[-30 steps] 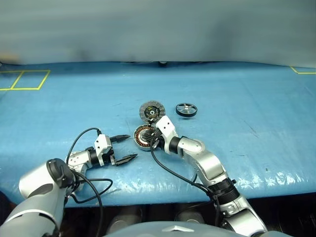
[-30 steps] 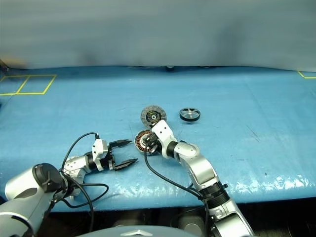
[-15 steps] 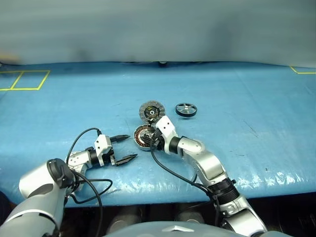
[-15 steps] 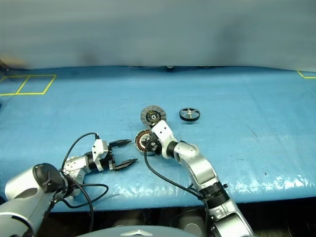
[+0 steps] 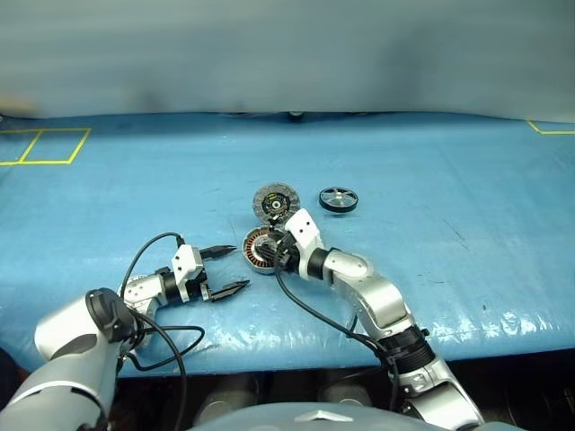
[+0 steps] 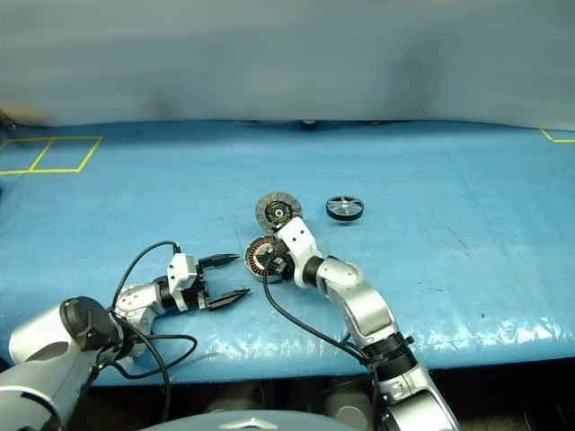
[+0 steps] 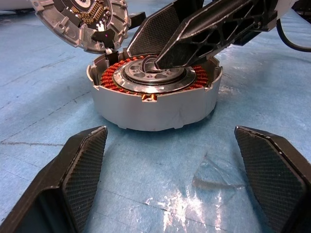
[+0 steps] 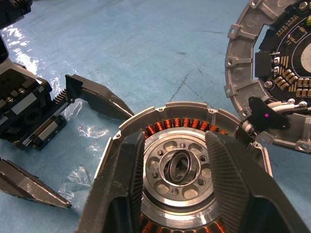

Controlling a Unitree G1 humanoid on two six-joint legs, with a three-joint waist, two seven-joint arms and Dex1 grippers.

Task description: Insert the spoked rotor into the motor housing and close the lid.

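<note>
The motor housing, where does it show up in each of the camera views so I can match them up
Left eye view: the motor housing lies near the middle of the blue table, partly under the right arm.
Right eye view: same spot, just left of centre.
Left wrist view: upper middle, beyond that gripper's open fingers.
Right wrist view: lower middle, between its own two fingers.
Shared landmark: the lid, swung open at the housing's edge.

matt grey metal motor housing [image 7: 155,104]

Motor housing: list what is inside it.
Inside the round silver-grey motor housing: a copper-orange winding ring and silver centre hub. The right gripper's black fingers cover part of it. The black spoked rotor lies apart.
</note>
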